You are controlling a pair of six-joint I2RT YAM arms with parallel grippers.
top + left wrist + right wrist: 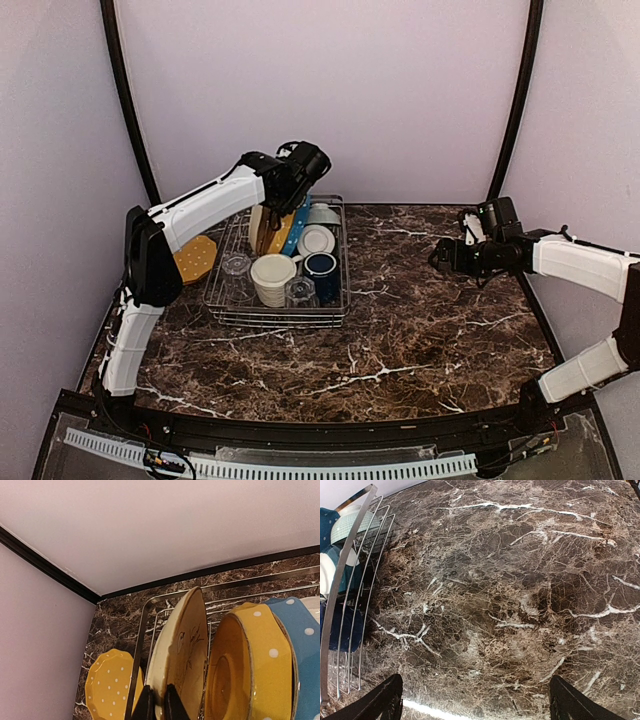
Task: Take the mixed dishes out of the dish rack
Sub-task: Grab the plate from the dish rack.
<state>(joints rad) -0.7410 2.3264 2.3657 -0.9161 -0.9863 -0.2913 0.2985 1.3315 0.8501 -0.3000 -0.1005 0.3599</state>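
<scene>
The silver wire dish rack [340, 290] stands on the marble table left of centre. Plates stand upright at its back: a cream floral plate [182, 650], a yellow plate [255, 665] and a blue dotted plate [302, 645]. A cream mug [272, 278], a white bowl [316, 240], a dark blue mug [322, 268] and clear glasses [237, 267] sit in it. My left gripper [156, 706] is shut on the cream floral plate's rim, still in the rack. My right gripper [475, 700] is open and empty above bare table, right of the rack [342, 605].
A yellow dotted plate [195, 258] lies flat on the table left of the rack, also in the left wrist view [110, 685]. The flat wall stands close behind the rack. Bare marble stretches across the middle and right of the table [430, 330].
</scene>
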